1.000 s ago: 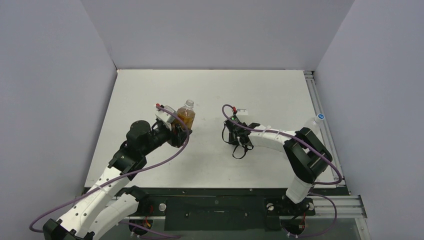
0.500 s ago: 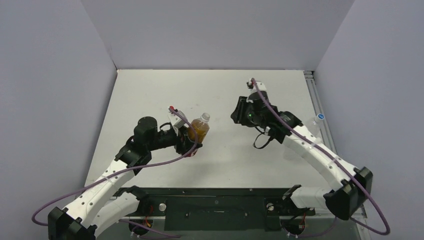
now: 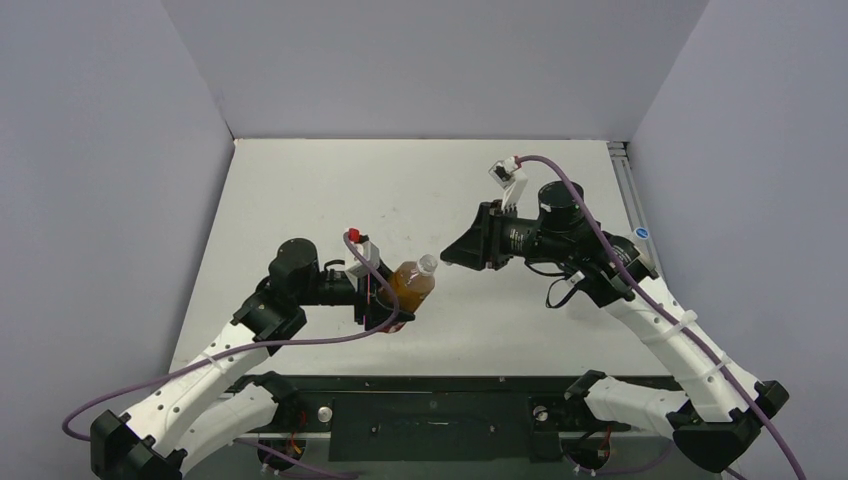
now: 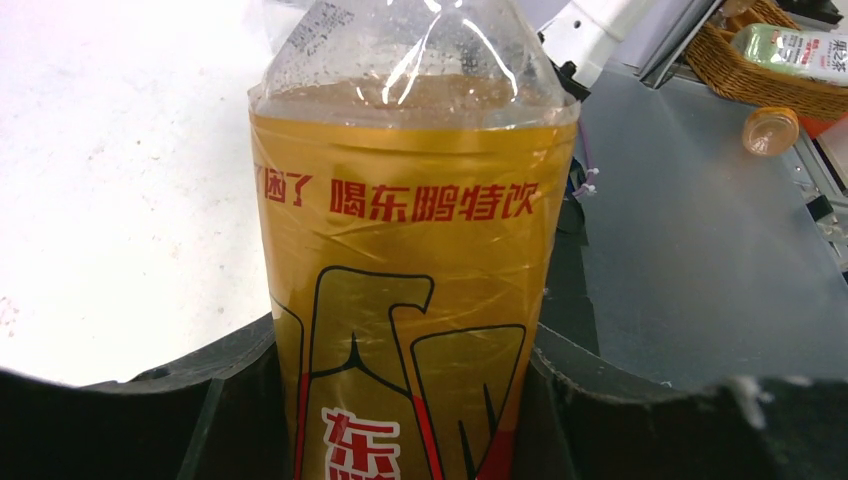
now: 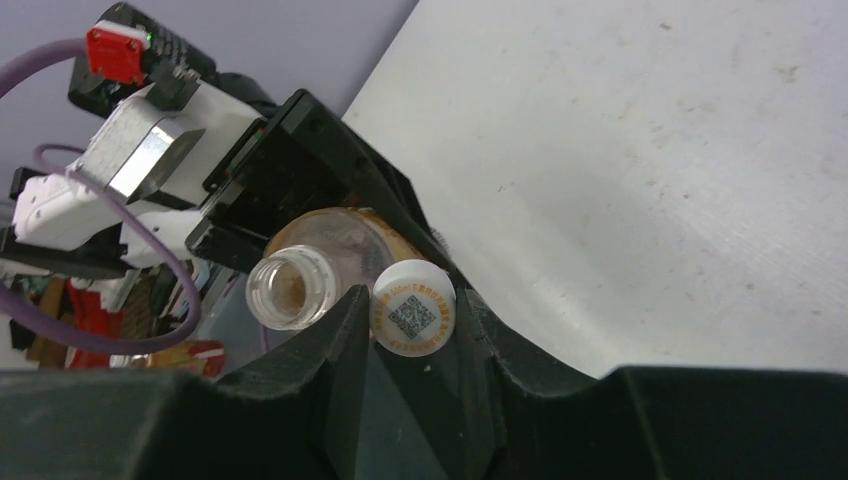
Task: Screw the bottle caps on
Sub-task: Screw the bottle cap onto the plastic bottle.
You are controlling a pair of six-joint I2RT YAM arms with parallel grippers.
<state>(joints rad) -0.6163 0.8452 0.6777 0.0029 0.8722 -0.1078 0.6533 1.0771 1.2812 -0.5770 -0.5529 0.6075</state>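
Two grippers meet above the middle of the table point(image 3: 300, 200), each one with a thing in it. The left gripper point(image 3: 384, 302) has its jaws about half apart and pressed on the lower part of the amber bottle point(image 3: 413, 281), one finger on each side of the body. In the left wrist view the dark fingers point(image 4: 232, 400) touch both sides of the orange label with red characters. This bottle is lifted off the table and tilted, and its neck points to the right, toward the other arm. The neck is open; in the right wrist view it shows as a clear round mouth with no cap on it. The right gripper point(image 3: 455, 252) is nearly closed and pinches the white cap point(image 5: 414, 307) between its two fingertips. The face of the cap that shows has a small printed square code. The cap is just beside the mouth of the bottle and not on it. A blue-and-white cap point(image 3: 642, 233) is at the right edge of the table, behind the right arm; what is under it I cannot tell.
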